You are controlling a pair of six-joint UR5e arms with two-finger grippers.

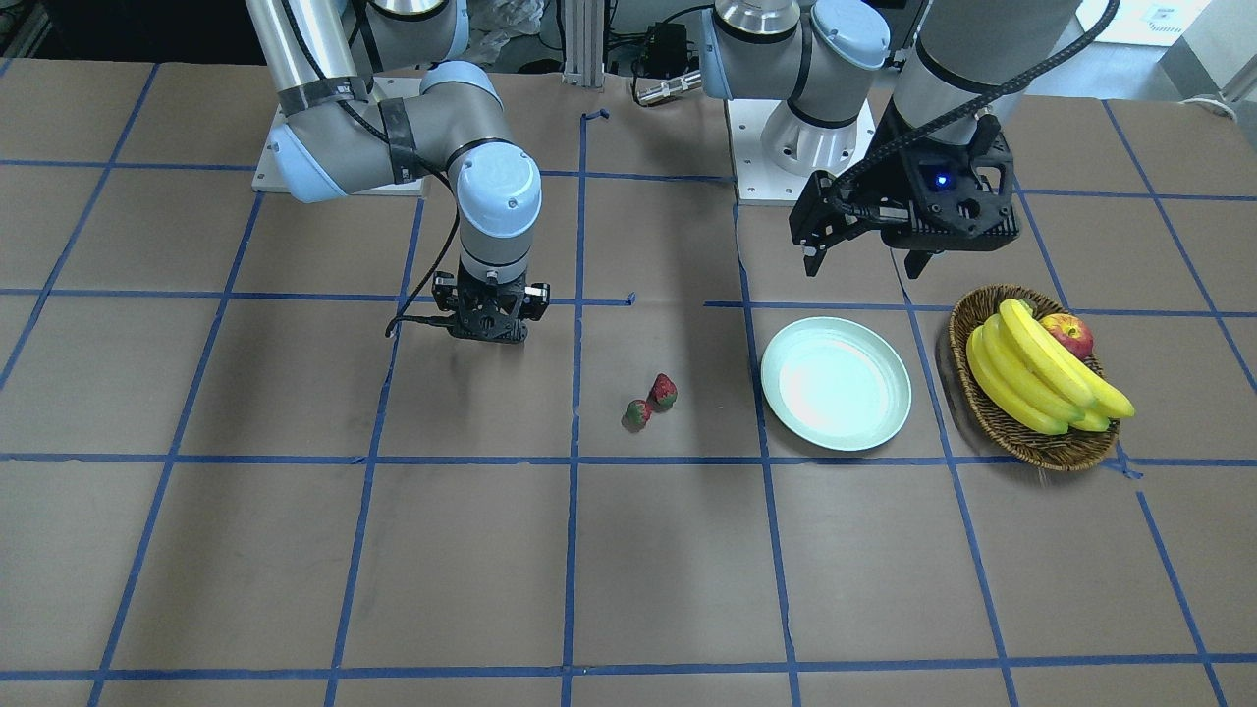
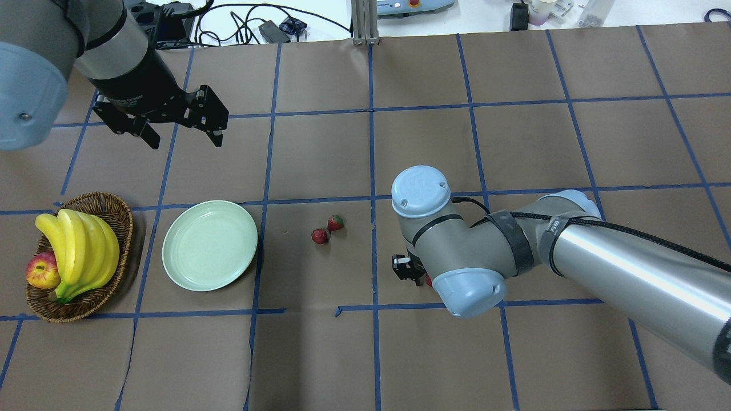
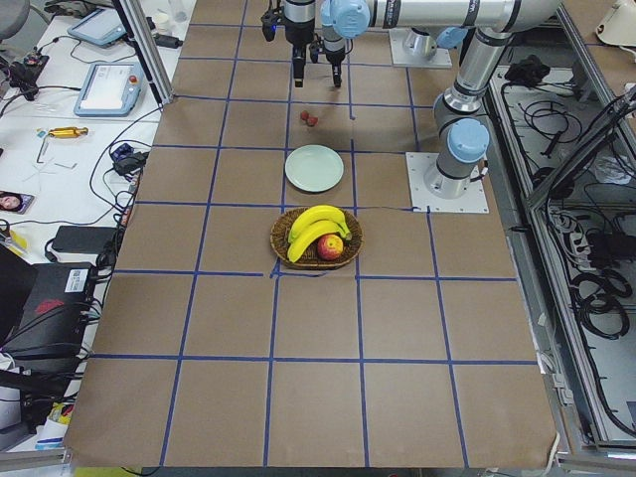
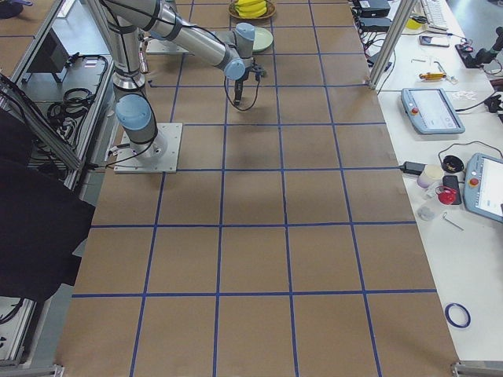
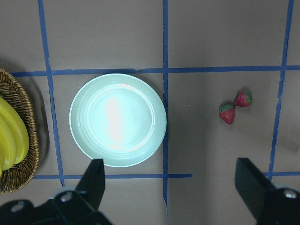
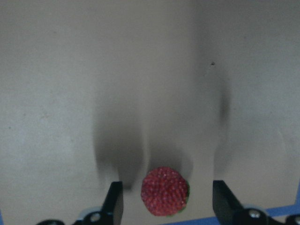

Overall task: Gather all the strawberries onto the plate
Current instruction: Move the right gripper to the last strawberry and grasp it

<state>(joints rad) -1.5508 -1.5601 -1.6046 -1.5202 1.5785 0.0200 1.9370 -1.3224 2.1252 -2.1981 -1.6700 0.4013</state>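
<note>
Right fingers (image 6: 116, 200) spread, strawberry (image 6: 165, 191) between them, touching neither; left fingers (image 5: 93, 180) spread.

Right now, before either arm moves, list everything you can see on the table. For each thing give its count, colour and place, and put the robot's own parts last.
strawberries: three, red with green caps; two close together on the table beside the plate, the third between the right gripper's fingers.
plate: one, pale mint green; empty, between the strawberry pair and the basket.
basket: one, brown wicker; beside the plate, on the robot's left.
bananas: one bunch, yellow; in the basket.
apple: one, red-yellow; in the basket, beside the bananas.
table: one, brown with a blue tape grid.
left gripper: black, open; raised near the plate.
right gripper: black, open; low, straddling one strawberry.
</note>
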